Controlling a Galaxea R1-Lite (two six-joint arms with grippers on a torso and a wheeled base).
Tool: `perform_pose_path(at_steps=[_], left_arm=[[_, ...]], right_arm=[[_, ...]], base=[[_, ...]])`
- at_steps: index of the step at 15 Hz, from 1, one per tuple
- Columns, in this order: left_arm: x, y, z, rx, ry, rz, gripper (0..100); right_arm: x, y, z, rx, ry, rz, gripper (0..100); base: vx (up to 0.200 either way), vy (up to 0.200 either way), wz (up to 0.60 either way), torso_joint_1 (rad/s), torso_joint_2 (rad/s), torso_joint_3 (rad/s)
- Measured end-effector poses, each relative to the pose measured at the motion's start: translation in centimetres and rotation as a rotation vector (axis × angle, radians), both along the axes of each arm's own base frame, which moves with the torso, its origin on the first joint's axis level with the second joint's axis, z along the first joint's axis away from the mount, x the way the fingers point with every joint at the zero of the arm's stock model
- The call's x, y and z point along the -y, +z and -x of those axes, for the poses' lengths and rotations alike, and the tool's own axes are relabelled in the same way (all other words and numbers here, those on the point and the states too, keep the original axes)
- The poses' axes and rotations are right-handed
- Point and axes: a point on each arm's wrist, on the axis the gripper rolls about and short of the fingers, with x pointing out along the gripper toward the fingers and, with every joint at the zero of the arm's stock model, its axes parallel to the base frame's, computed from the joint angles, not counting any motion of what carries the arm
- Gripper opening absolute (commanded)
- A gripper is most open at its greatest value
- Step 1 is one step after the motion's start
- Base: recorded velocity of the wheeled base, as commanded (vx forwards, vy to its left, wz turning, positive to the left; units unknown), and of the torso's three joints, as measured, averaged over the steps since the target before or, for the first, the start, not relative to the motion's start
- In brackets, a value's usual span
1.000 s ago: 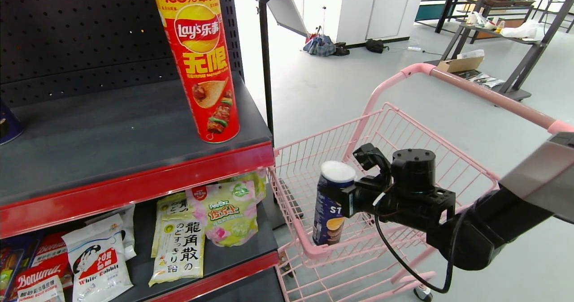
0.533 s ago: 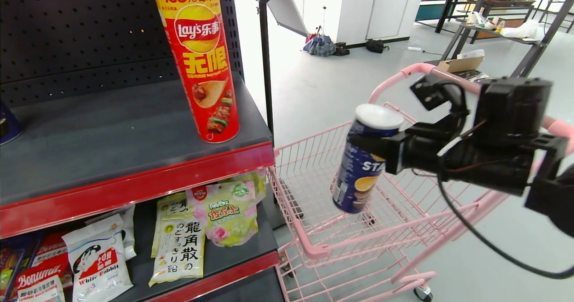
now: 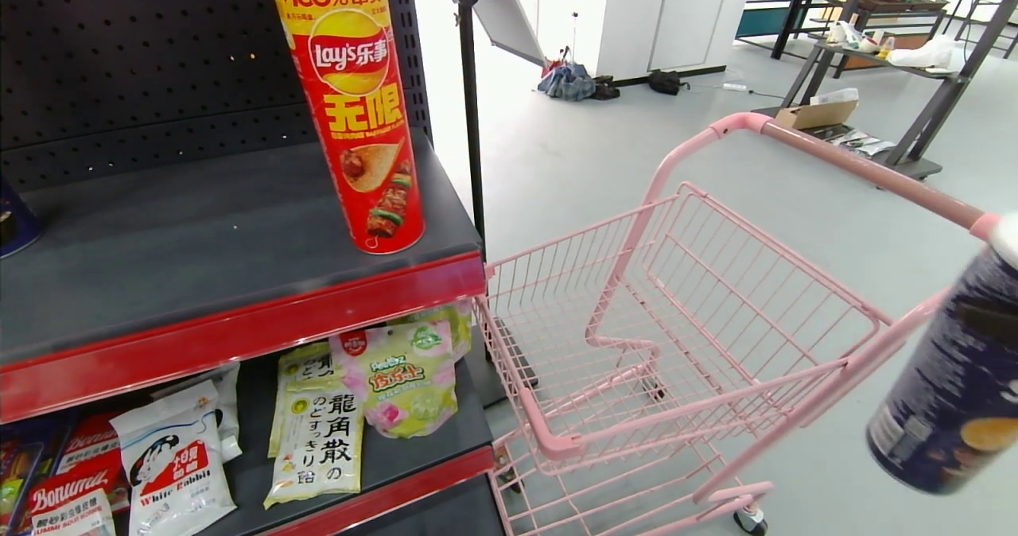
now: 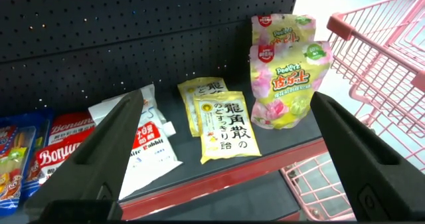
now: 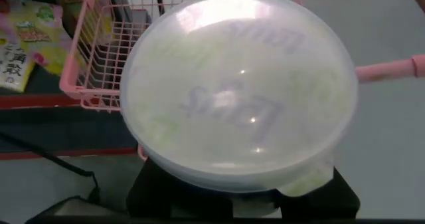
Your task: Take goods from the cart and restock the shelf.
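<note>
Right hand pinching blue chip can, lid toward wrist, aloft beside cart; left hand spread

Bright, even light fills the open room in the head view; the grey floor is pale and the white cabinets almost wash out. The shelf is darker, its pegboard back nearly black, and the snack packets below lie in the upper board's shade. The red chip can carries a soft sheen. The cart handle bows towards the frame's edge, where the dark blue can is dim. In the right wrist view, white glare and small glints spread over the clear lid. In the left wrist view, the left gripper shows as unlit dark shapes.
</note>
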Motion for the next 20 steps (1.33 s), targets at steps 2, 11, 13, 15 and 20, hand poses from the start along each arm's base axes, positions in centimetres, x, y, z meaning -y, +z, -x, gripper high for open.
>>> perform_pose_path(at_steps=[2,11,13,15,20], left_arm=[[0.0,0.0,0.0,0.0,0.0,0.0,100],[0.0,0.0,0.0,0.0,0.0,0.0,100],[0.0,0.0,0.0,0.0,0.0,0.0,100],[0.0,0.0,0.0,0.0,0.0,0.0,100],[0.0,0.0,0.0,0.0,0.0,0.0,100]], right_arm=[[1.2,-2.1,2.9,0.004,-0.095,0.048,0],[1.7,-3.2,6.0,0.081,-0.145,0.052,0],[1.7,-3.1,5.9,0.084,-0.142,0.053,0],[1.7,-3.1,5.9,0.084,-0.138,0.058,0],[1.7,-3.2,5.6,0.073,-0.133,0.063,0]], base=[[0.0,0.0,0.0,0.0,0.0,0.0],[0.0,0.0,0.0,0.09,-0.29,-0.202],[0.0,0.0,0.0,0.205,-0.57,-0.371],[0.0,0.0,0.0,0.224,-0.6,-0.378],[0.0,0.0,0.0,0.195,-0.49,-0.306]])
